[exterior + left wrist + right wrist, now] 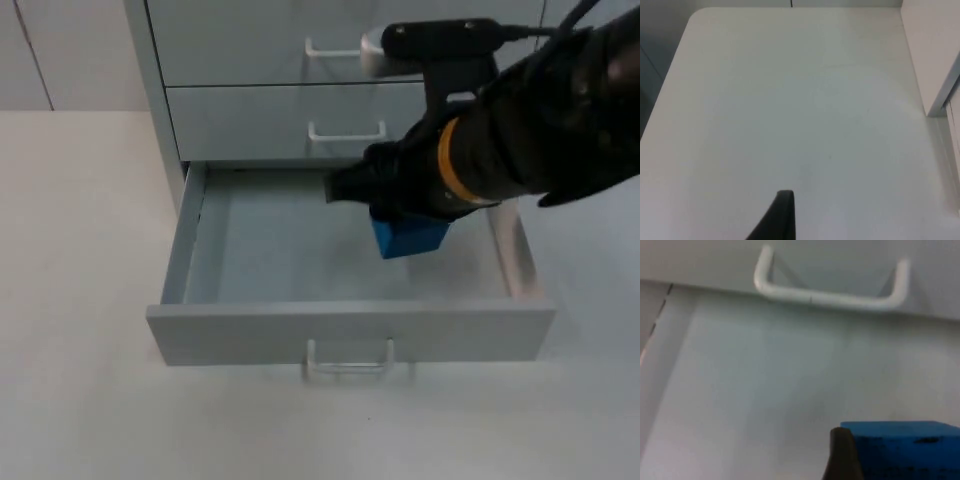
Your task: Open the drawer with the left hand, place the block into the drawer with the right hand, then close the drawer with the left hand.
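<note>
Block (408, 238), small, stiff and probably light, sits clamped by its sides in my right gripper (400, 225) above the open drawer (350, 330); my left gripper (782, 217) waits over bare table (790, 100), fingers open.

Cabinet (250, 60): grey, on white surface (80, 300). Bottom drawer (350, 330) pulled out, open. Two upper drawers shut, each with a handle. Right claw (405, 225): above the open drawer's right half, clamped on blue block (408, 238).
</note>
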Available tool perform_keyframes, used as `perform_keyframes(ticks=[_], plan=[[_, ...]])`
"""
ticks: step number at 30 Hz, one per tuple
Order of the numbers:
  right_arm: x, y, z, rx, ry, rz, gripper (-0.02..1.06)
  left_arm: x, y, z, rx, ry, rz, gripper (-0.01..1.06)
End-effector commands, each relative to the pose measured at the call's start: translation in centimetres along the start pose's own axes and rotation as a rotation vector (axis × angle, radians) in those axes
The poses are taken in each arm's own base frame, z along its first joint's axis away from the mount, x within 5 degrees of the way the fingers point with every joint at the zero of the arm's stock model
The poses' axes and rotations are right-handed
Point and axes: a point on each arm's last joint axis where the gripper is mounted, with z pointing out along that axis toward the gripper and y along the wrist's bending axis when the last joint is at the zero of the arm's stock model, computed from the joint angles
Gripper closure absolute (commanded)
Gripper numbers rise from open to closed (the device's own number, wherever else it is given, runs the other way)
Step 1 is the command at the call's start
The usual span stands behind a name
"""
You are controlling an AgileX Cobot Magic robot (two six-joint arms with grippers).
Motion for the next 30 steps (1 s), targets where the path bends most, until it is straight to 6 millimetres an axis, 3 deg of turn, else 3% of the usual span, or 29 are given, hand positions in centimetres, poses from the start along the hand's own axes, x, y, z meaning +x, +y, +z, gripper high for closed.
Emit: perform_keyframes(ticks=[1,5,6,7,10,11,15,21,24,25,29,30], plan=[[0.4,0.5,0.9,-0.002,0.006,-0.001,1.05,0.0,0.0,-0.1,0.003,-0.012,-0.02,0.0],[1.8,0.6,2.4,0.014,0.044,-0.014,1.01,0.0,0.0,-0.1,0.003,-0.012,-0.02,0.0],[2.2,0.6,2.7,0.016,0.056,-0.008,0.93,0.0,0.0,-0.1,0.004,-0.014,-0.021,0.0],[2.2,0.6,2.7,0.016,0.056,-0.008,0.93,0.0,0.0,-0.1,0.004,-0.014,-0.021,0.0],[2.5,0.5,3.0,0.025,0.061,-0.012,0.72,-0.1,0.0,-0.1,0.005,-0.02,-0.022,0.0],[2.5,0.5,3.0,0.025,0.061,-0.012,0.72,-0.1,0.0,-0.1,0.005,-0.02,-0.022,0.0],[1.8,0.5,2.4,0.026,0.039,-0.003,0.35,-0.1,0.0,-0.1,0.005,-0.023,-0.023,0.0],[-0.9,0.5,-0.2,-0.012,-0.023,0.059,0.29,-0.1,0.0,-0.1,0.005,-0.025,-0.024,0.0],[-3.4,0.1,-3.6,-0.038,-0.038,0.113,0.29,-0.1,0.0,-0.1,0.007,-0.025,-0.025,0.0],[-3.4,0.1,-3.6,-0.038,-0.038,0.113,0.29,-0.1,0.0,-0.1,0.007,-0.025,-0.025,0.0],[-4.7,-0.3,-7.6,-0.102,0.031,0.067,0.29,-0.1,0.0,-0.1,0.007,-0.025,-0.025,0.0],[-4.7,-0.3,-7.6,-0.102,0.031,0.067,0.29,-0.1,0.0,-0.1,0.007,-0.025,-0.025,0.0]])
